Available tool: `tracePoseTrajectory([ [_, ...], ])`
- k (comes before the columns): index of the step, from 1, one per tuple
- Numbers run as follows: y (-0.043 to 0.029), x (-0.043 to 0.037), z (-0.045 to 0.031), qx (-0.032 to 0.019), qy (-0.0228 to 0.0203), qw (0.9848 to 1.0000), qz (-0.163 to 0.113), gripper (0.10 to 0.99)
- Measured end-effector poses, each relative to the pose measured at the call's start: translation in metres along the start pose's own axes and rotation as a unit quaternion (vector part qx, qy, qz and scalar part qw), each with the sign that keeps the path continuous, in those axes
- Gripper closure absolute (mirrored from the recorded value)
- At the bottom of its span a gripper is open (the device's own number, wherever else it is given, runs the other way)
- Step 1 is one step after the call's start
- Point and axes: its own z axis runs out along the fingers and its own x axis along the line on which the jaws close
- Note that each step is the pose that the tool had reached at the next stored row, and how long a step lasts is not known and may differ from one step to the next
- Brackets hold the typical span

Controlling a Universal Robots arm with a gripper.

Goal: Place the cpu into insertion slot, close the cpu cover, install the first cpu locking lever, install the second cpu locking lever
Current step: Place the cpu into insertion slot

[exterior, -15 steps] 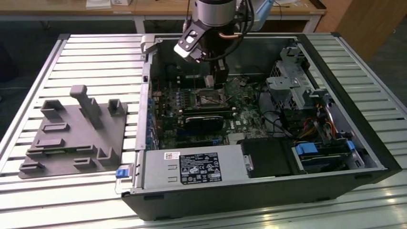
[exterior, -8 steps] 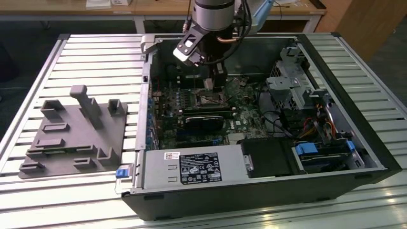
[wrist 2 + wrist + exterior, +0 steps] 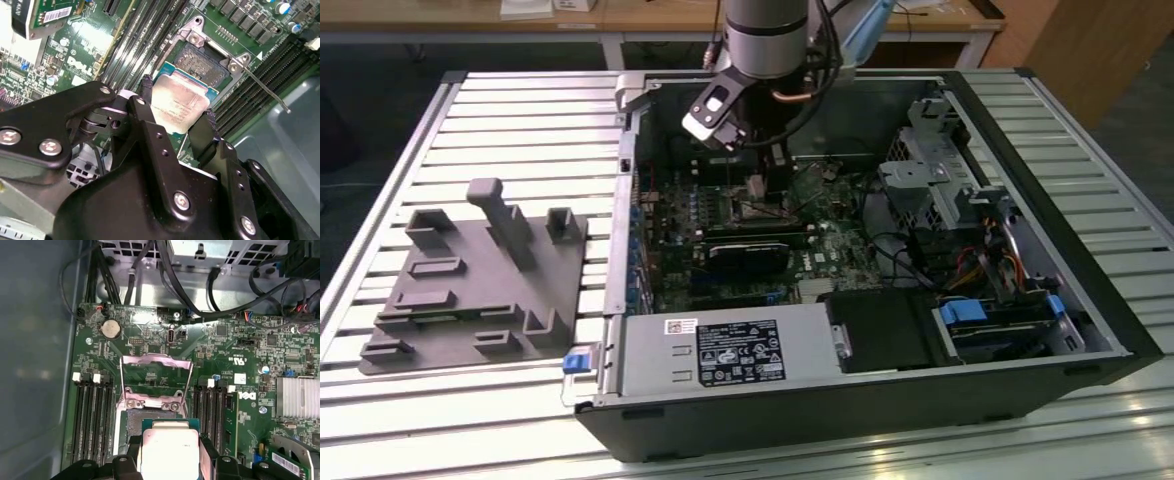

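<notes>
**Desk:** Talk me through it. Where was the cpu [image 3: 182, 107]?

**Operator:** Pinched by its edges in my gripper [image 3: 178, 102], fingers narrowed onto two opposite sides, silver top showing in the second wrist view. It hung just short of the insertion slot [image 3: 202, 62], overlapping one rim, and not seated as far as I could judge.

**Desk:** And the worry?

**Operator:** Pins. If I'd brought it down offset or tilted, a corner could have landed on the contact field and bent it. That thin edge grip could also have let the chip slip or twist. The cpu cover [image 3: 156, 360] stood swung up on the slot's far side from the gripper, and a locking lever [image 3: 265, 90] stuck out beside it. Either might have snagged a finger.

**Desk:** Arm pose?

**Operator:** Reaching down from the bench's [image 3: 520, 110] far edge into the open computer case [image 3: 854, 410], wrist bent, gripper pointing down at the motherboard [image 3: 847, 255].
</notes>
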Motion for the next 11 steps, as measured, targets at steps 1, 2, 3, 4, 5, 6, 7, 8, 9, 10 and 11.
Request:
tracePoseTrajectory([
  [1,-0.0002,0.0004,0.0015,0.0001,-0.0011,1.0,0.0,0.545],
  [2,-0.0004,0.0008,0.003,0.0001,-0.0021,1.0,0.0,0.545],
  [3,-0.0005,0.0014,0.0045,0.0001,-0.0032,1.0,0.0,0.545],
  [4,-0.0007,0.002,0.0058,0.0002,-0.0045,1.0,0.0,0.545],
  [5,-0.001,0.0026,0.0071,0.0003,-0.006,1.0,0.0,0.545],
  [6,-0.0011,0.0031,0.0084,0.0003,-0.0072,1.0,0.0,0.545],
  [7,-0.0013,0.0036,0.0097,0.0004,-0.0084,1.0,0.0,0.545],
  [8,-0.0015,0.0039,0.011,0.0004,-0.0095,1.0,0.0,0.545],
  [9,-0.0017,0.0043,0.0125,0.0005,-0.0103,0.9999,0.0,0.545],
  [10,-0.002,0.0048,0.014,0.0005,-0.0108,0.9999,0.0,0.545],
  [11,-0.0022,0.0054,0.0155,0.0005,-0.0112,0.9999,0.0,0.545],
])
